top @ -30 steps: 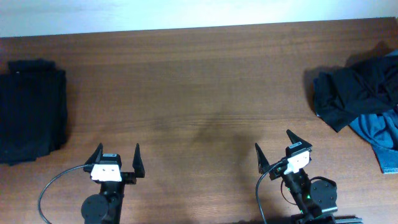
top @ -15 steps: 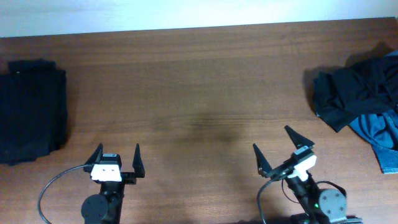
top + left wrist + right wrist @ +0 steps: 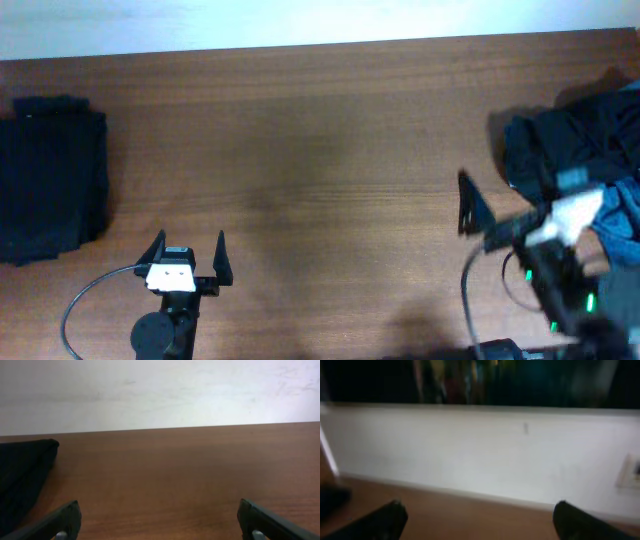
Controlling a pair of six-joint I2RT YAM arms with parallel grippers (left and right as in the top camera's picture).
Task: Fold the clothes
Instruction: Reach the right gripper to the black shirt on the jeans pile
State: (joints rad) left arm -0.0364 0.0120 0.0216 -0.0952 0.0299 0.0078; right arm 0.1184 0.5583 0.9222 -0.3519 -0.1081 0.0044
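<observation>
overhead above table (image 3: 320, 120); wrist views forward.

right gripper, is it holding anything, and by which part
Nothing is held. The right gripper is open and empty, near the crumpled clothes pile; the left gripper is open and empty too.

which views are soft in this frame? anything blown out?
Overhead: the right arm is motion-smeared, while the table and the left gripper are sharp; the strip beyond the table's far edge is washed out white. Right wrist: the whole frame is blurred, fingers included. Left wrist: sharp, evenly lit, no glare.
</observation>
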